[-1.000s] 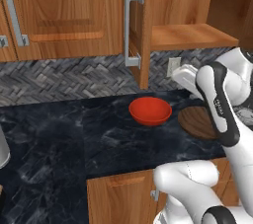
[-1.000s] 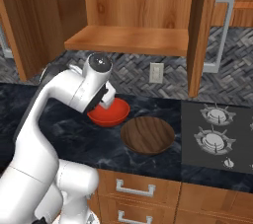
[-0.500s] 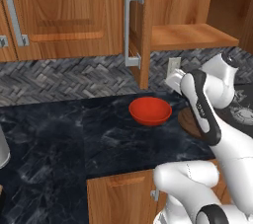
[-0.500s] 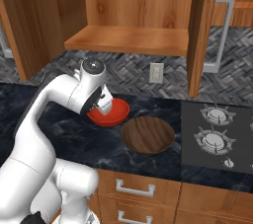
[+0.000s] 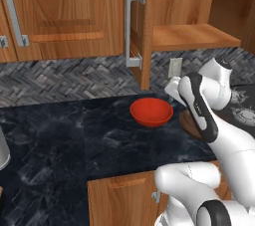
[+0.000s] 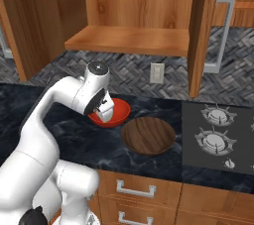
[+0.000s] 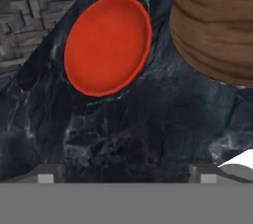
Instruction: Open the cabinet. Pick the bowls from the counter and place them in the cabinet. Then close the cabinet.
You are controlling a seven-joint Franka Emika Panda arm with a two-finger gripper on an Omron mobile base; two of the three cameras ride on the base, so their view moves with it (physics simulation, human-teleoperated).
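The cabinet stands open, its wooden shelf (image 5: 189, 36) (image 6: 129, 40) bare between the swung-out doors (image 5: 137, 26) (image 6: 201, 30). A glossy red bowl (image 5: 151, 111) (image 6: 119, 112) (image 7: 107, 45) sits on the black marble counter (image 5: 64, 140) (image 6: 74, 140). Right of it lies the wider wood-grain bowl (image 6: 148, 135) (image 7: 217, 25), mostly hidden by the arm in the left base view. My gripper (image 6: 105, 113) (image 7: 123, 173) hangs open well above the counter, still short of the red bowl, holding nothing. In the hand view the red bowl lies ahead and left of the fingertips (image 7: 47, 173).
A gas hob (image 6: 218, 130) takes up the counter's right end. A wall outlet (image 6: 157, 73) sits on the herringbone tiles behind the bowls. Drawer fronts (image 6: 134, 189) run below the counter edge. A closed wooden door (image 5: 60, 16) hangs left of the open cabinet.
The arm has swung its elbow round and the hand has come down closer to the red bowl. Both bowls stay where they were. The jaws stay open.
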